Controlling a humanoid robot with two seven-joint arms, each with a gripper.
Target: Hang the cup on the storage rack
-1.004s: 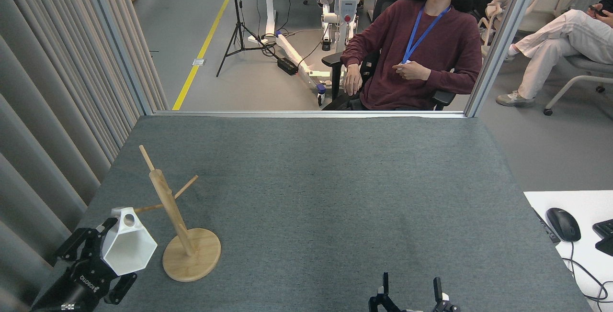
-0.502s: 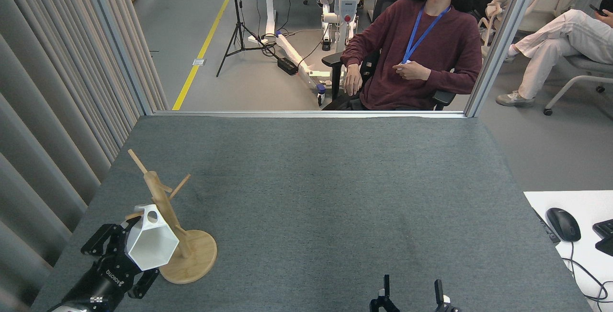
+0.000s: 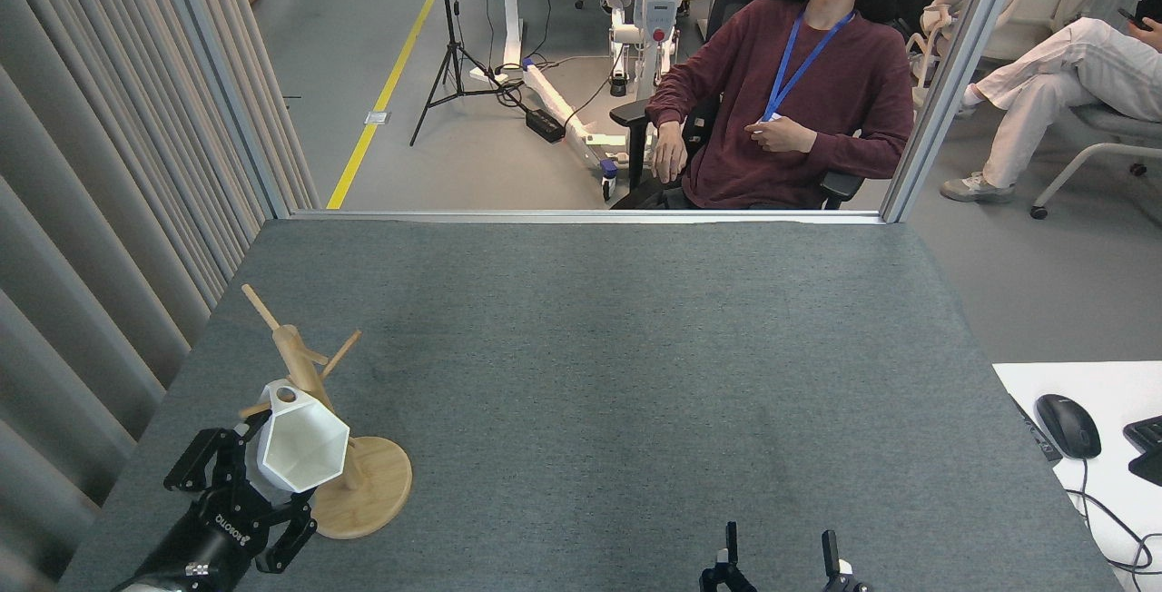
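Since half a second ago the white faceted cup with the hexagonal rim [image 3: 304, 438] has risen a little and tipped more upright against the pole, so that its flat tab with the round hole [image 3: 284, 393] now sits higher, close by the lower left peg; the rack itself has not shifted in that time. The left gripper [image 3: 243, 494] clasps the cup's tapering body from below, its black fingers spread around the narrow end, leaving the tab free to meet a peg. The light wooden mug tree [image 3: 313, 392] leans with its pole toward the far left, its round disc base [image 3: 377, 492] on the grey felt-like tabletop [image 3: 635, 374]. Whether the peg has entered the hole I cannot tell. The right gripper [image 3: 779, 565] waits at the near edge, its fingers apart, holding nothing.
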